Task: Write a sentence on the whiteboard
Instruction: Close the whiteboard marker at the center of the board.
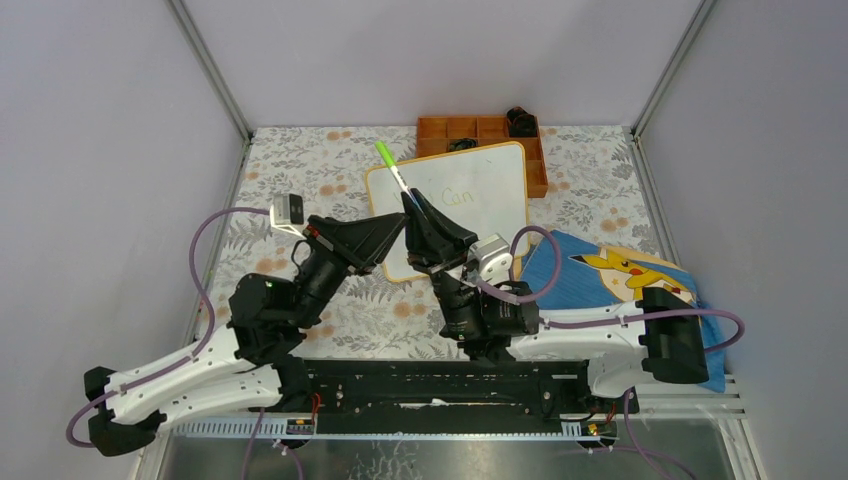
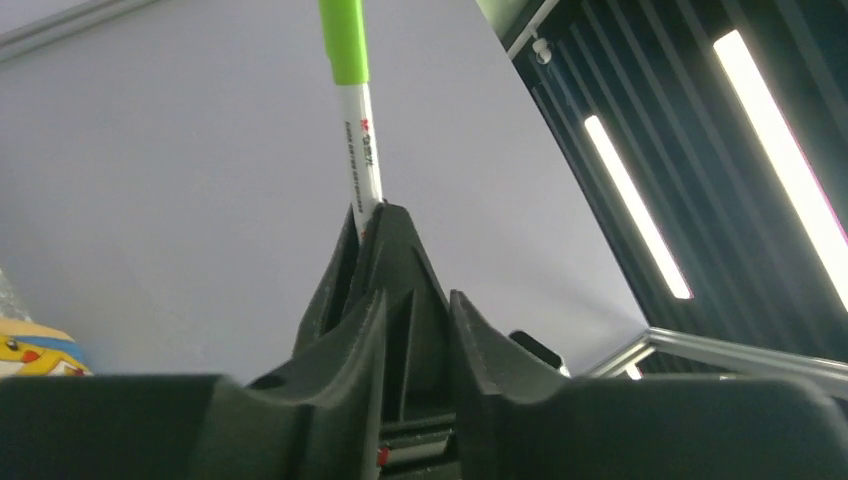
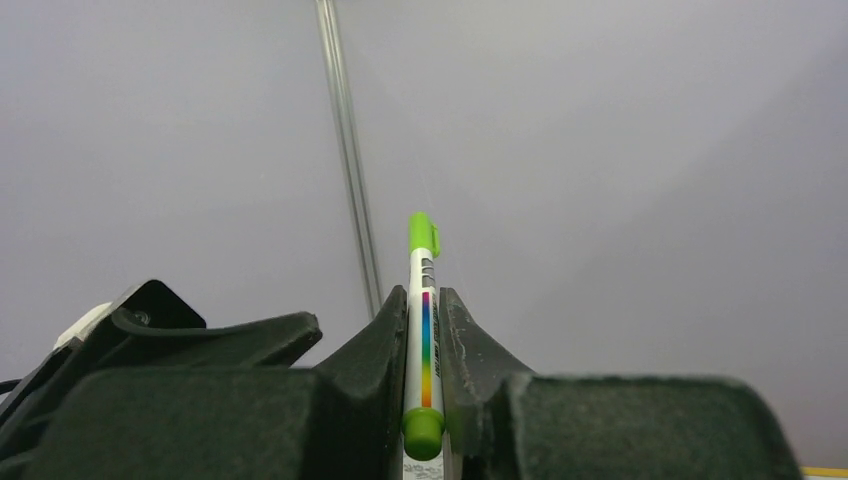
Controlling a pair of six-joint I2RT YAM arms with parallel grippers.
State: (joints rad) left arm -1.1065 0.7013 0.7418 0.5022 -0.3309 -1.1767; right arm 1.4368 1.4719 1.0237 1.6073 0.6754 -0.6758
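Observation:
The whiteboard [image 1: 490,205], white with a thin orange frame, lies at the table's middle back. On it is faint green writing [image 1: 457,197] of the sentence, of which only "Can" reads. My right gripper [image 1: 409,199] hangs over the board's left part, shut on a white marker [image 1: 391,167] with green ends, which stands upright between the jaws in the right wrist view [image 3: 424,340]. The marker's lower end shows between the jaws. My left gripper [image 1: 398,224] sits close beside the right one, its jaws a little apart with nothing between them [image 2: 418,325]. The marker [image 2: 358,150] rises behind it.
An orange compartment tray [image 1: 470,130] with small black items [image 1: 521,122] stands behind the board. A blue cartoon-print cloth [image 1: 600,280] lies at the right. A floral cover [image 1: 300,170] spreads over the table, with grey enclosure walls around it.

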